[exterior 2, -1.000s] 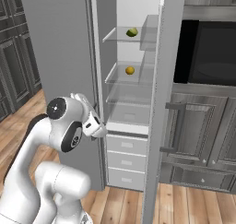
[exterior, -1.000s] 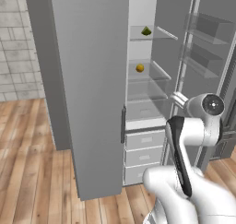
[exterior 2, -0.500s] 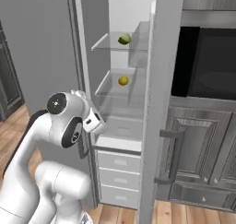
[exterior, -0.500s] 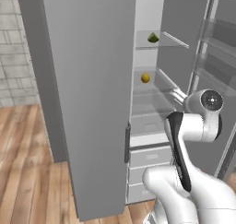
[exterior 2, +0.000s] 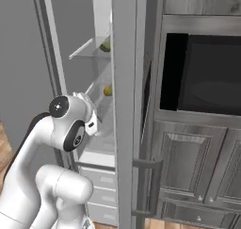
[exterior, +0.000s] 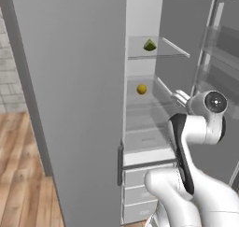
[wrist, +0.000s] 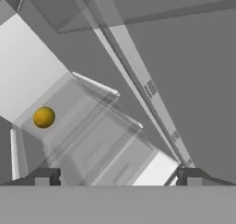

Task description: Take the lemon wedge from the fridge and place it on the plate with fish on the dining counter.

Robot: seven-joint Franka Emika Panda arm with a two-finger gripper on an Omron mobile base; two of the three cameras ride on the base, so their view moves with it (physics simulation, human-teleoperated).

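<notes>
On fridge [exterior: 70, 104] upper shelf: lemon wedge [exterior: 149, 45]; round orange-yellow fruit [exterior: 141, 89] one shelf down. Gripper [wrist: 118, 176] jaws wide apart, holding nothing.

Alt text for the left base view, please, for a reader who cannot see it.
An open fridge shows a small green-yellow lemon wedge on its upper glass shelf and a round yellow fruit on the shelf below. The white robot arm rises at lower right, its hand reaching toward the shelves, with drawers beneath.
</notes>
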